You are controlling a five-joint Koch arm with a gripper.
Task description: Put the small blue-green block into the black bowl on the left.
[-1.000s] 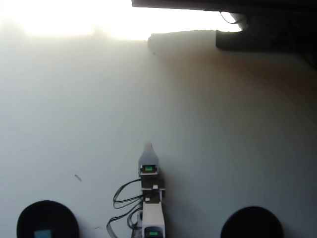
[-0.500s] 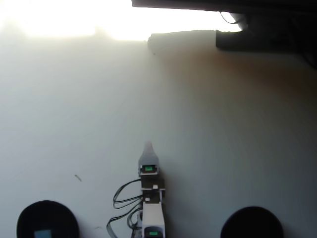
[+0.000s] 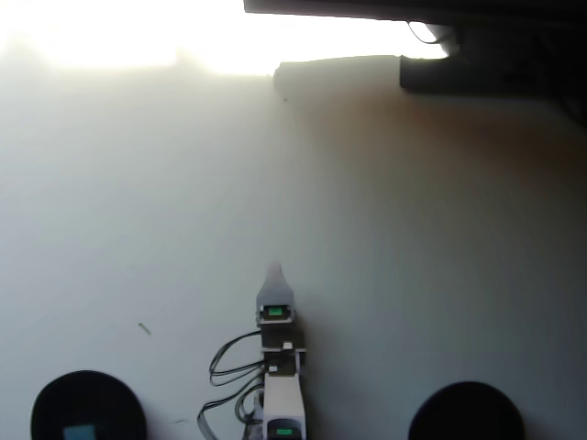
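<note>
In the overhead view the small blue-green block lies inside the black bowl at the bottom left, near that bowl's lower edge. My gripper points up the picture from the arm at the bottom middle, well to the right of that bowl and clear of it. Only one pale tip shows, so whether the jaws are open or shut is hidden. Nothing is seen held at the tip.
A second round black bowl sits at the bottom right. Black cables loop to the left of the arm. Dark equipment lines the top right edge. Strong glare washes out the table's top left.
</note>
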